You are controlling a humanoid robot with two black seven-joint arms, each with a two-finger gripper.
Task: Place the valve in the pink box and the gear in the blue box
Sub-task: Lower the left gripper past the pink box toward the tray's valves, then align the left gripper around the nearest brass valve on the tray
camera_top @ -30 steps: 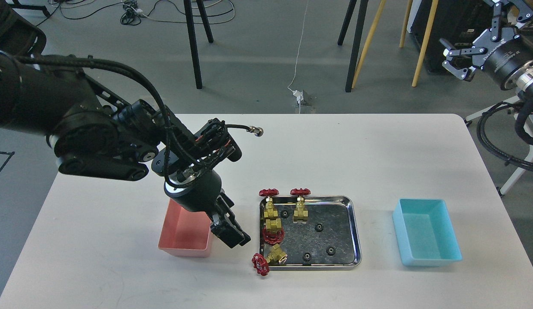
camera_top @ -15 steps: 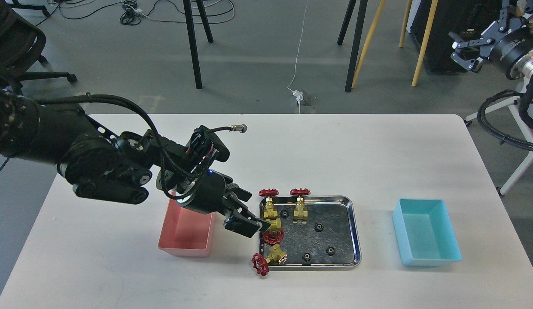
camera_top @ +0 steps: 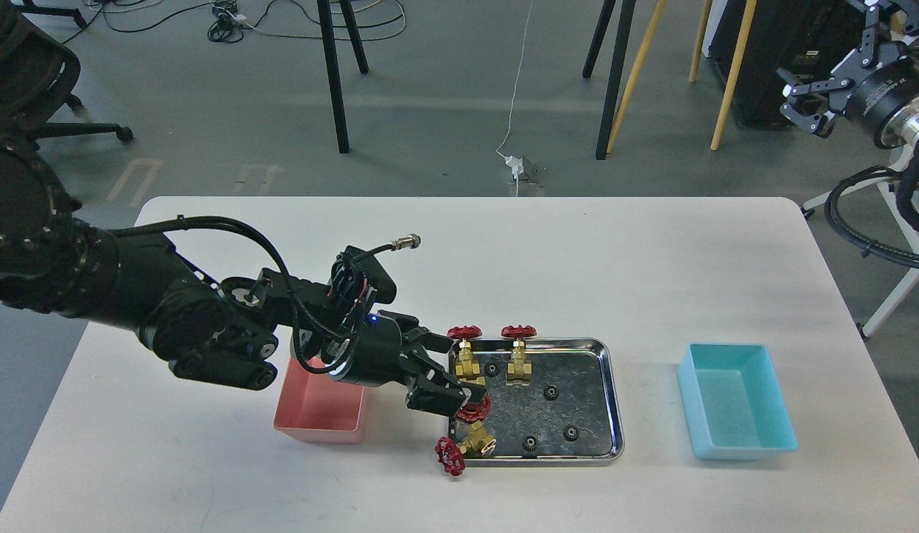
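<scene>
Several brass valves with red handwheels are at the left of the steel tray [camera_top: 613,400]. Two lie at its back [camera_top: 465,349] [camera_top: 518,349]. One lies by the left rim [camera_top: 475,408], and one hangs over the front-left rim [camera_top: 459,448]. Several black gears [camera_top: 551,391] lie in the tray. My left gripper [camera_top: 450,379] is open and above the tray's left rim, with its fingertips still above the valve there. The pink box [camera_top: 318,411] is left of the tray, partly under my left wrist. The blue box [camera_top: 737,400] is to the right. My right gripper [camera_top: 803,104] is open and empty, high off the table's far right.
My left arm lies across the table's left half, with a cable connector [camera_top: 409,240] sticking up above the wrist. Chair and easel legs stand on the floor beyond the table's far edge. Black cables hang off the right side.
My left gripper has swung from beside the pink box down and right to the tray's left rim, still above the valve there. My right gripper has shifted slightly at the top right.
</scene>
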